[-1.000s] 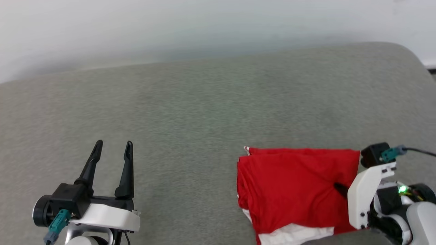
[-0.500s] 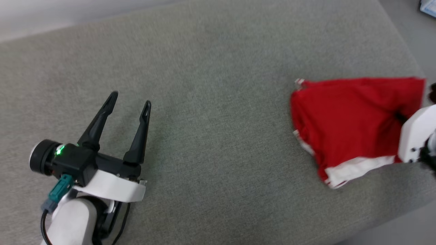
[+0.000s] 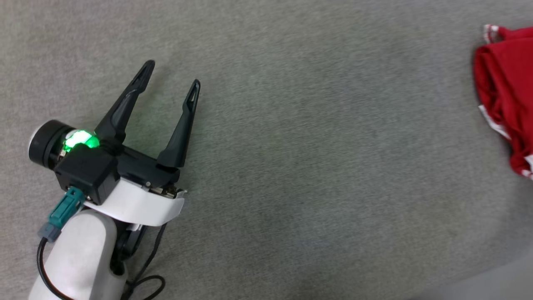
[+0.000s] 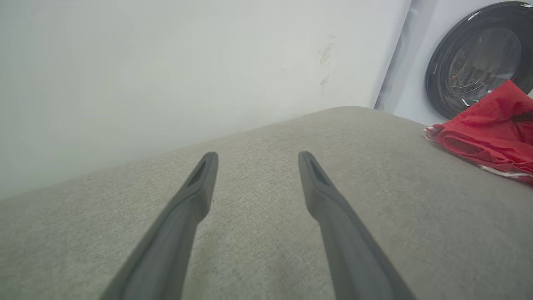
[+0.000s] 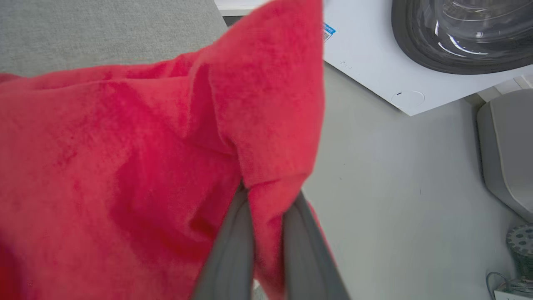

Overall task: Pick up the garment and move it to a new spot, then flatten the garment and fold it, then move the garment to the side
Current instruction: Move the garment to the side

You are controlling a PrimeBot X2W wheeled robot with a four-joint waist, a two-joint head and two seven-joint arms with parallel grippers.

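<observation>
The grey padded surface (image 3: 312,166) stretched under both arms, with a white washing machine (image 5: 374,54) and its round dark door (image 4: 479,54) beyond one end. The garment (image 3: 506,83) sat bunched near the surface's right edge, a fold of it pinched between the nearly closed fingers (image 5: 233,250) of the right gripper (image 5: 268,196). The left gripper (image 3: 173,74) hung well apart from it, fingers spread wide, holding nothing.

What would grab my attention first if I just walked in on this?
The bright red garment at the right edge of the grey cushion, with the right gripper pinching a fold of it. Next comes the left gripper, open and empty over the cushion at the head view's left, with a green light glowing at its wrist.
</observation>
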